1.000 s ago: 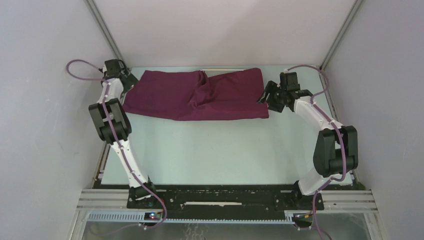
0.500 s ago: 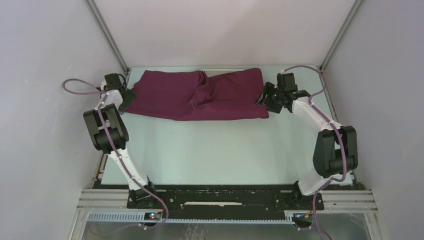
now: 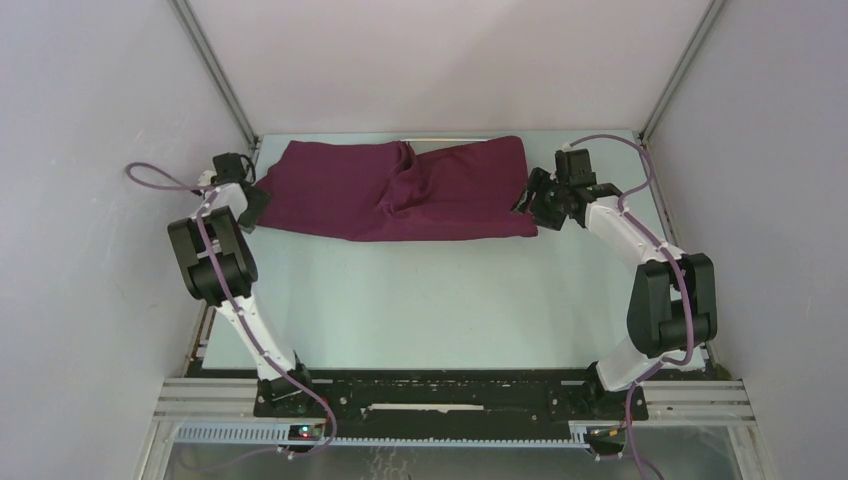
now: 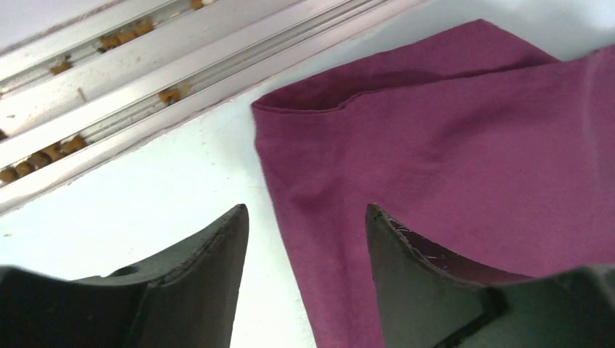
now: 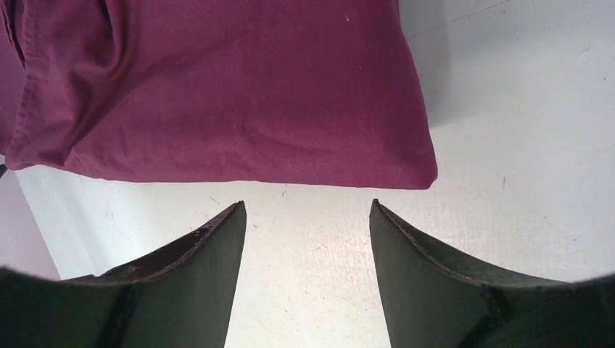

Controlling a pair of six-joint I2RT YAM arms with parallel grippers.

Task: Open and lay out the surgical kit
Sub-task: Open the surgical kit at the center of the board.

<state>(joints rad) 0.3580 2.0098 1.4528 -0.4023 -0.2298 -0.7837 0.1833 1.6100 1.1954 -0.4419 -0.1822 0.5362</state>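
The surgical kit is a maroon-purple cloth bundle (image 3: 400, 190) lying folded across the back of the pale table (image 3: 430, 300); what it wraps is hidden. My left gripper (image 3: 254, 206) is at the bundle's left end. In the left wrist view it (image 4: 306, 210) is open and straddles the cloth's (image 4: 450, 145) left edge, one finger over bare table and the other over fabric. My right gripper (image 3: 527, 201) is at the bundle's right end. In the right wrist view it (image 5: 307, 204) stands open over bare table, just short of the cloth's (image 5: 232, 87) folded hem.
An aluminium rail (image 4: 145, 65) runs along the table's left side, close to my left gripper. Grey enclosure walls and slanted frame posts (image 3: 215, 75) close in the back corners. A thin pale strip (image 3: 445, 140) shows behind the cloth.
My left gripper has come from the back left corner toward the near side along the cloth's left end. The right gripper has barely shifted. The cloth lies as before.
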